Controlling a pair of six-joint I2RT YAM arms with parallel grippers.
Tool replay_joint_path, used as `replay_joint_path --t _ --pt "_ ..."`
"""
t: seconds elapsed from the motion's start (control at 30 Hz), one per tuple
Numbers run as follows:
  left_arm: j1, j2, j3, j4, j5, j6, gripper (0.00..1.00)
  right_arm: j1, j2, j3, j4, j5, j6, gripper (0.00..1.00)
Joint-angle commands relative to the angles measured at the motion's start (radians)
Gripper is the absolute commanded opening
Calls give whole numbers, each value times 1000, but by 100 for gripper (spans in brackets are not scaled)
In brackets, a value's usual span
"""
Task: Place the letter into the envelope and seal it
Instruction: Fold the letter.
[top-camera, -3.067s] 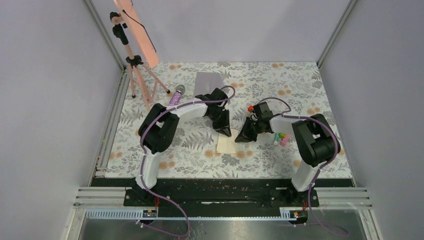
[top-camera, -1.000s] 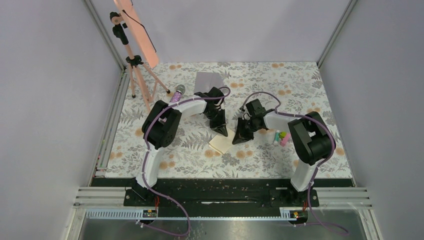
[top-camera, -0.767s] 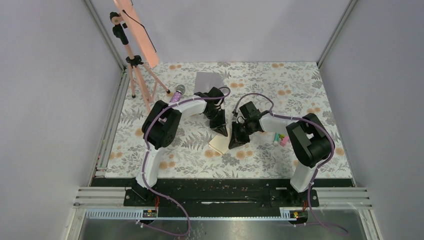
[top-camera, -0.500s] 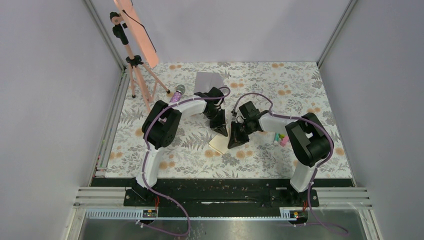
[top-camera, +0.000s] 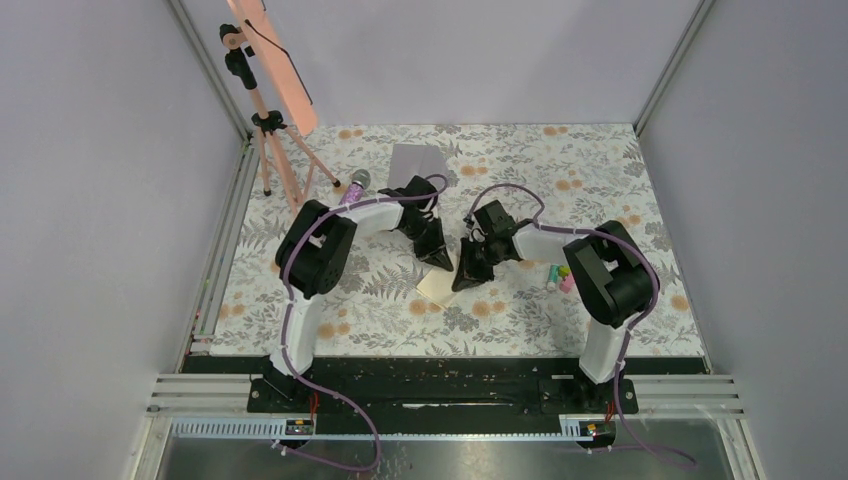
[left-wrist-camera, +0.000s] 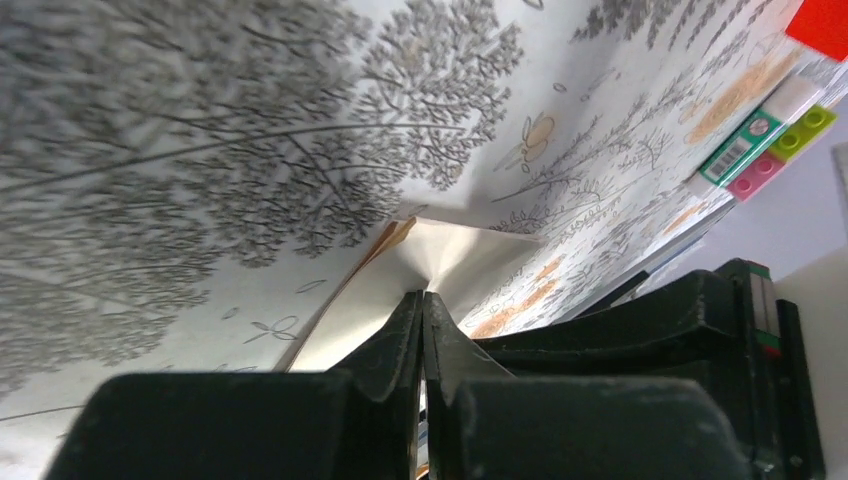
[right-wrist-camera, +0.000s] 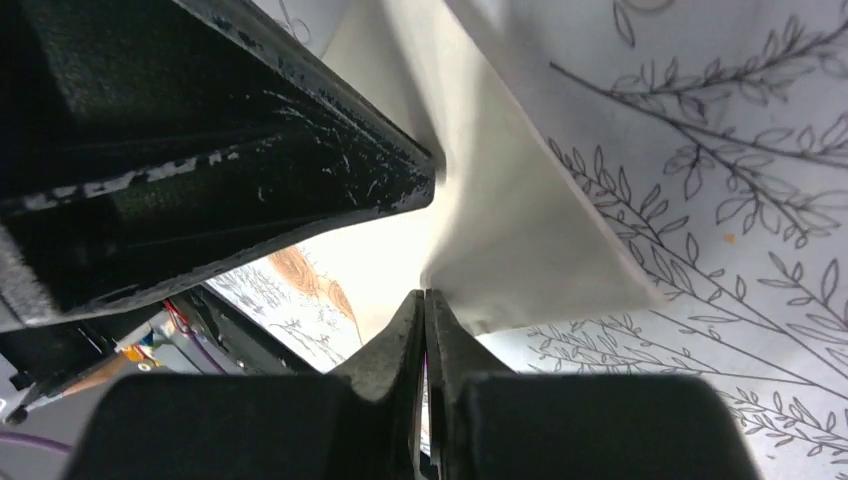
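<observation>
1. The letter lies on the floral table, on the near side of the envelope and well apart from it. Its gripped edge is drawn up into a crease.
2. The left gripper has its 2 fingers pressed together, clamped on the letter's raised edge on the side facing the envelope.
3. The right gripper is likewise pinched tight on the letter, just beside the left gripper, near-right of the envelope.
4. The envelope lies flat, with neither gripper touching it.
5. A purple microphone lies near the envelope's left side.
6. A tripod stands further left of the envelope.
7. Small coloured blocks sit well to the near-right of the envelope.
</observation>
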Motion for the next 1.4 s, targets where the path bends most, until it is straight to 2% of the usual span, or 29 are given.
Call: replay_joint_path --t 0.0,0.1,0.27,0.43,0.57,0.87,1.07,1.37 --pt "51 -1 -48 40 -145 -6 1 8 19 64 -46 122 57 4" --pt "57 1 -47 34 -150 -1 1 8 -31 58 -9 116 75 5" --pt "79 19 -11 39 -145 -5 0 8 -100 -6 148 74 106 6" --pt "96 48 39 23 -136 6 0 9 -17 -42 266 52 141 6" --pt "98 51 43 22 -136 11 0 8 51 -35 227 64 152 4" --pt "106 63 40 23 -131 26 0 9 -76 -107 339 51 144 6" --pt "112 68 58 18 -135 36 0 2 30 -103 319 32 139 5" --pt "136 90 90 -7 -140 50 0 8 -73 -107 344 50 113 6"
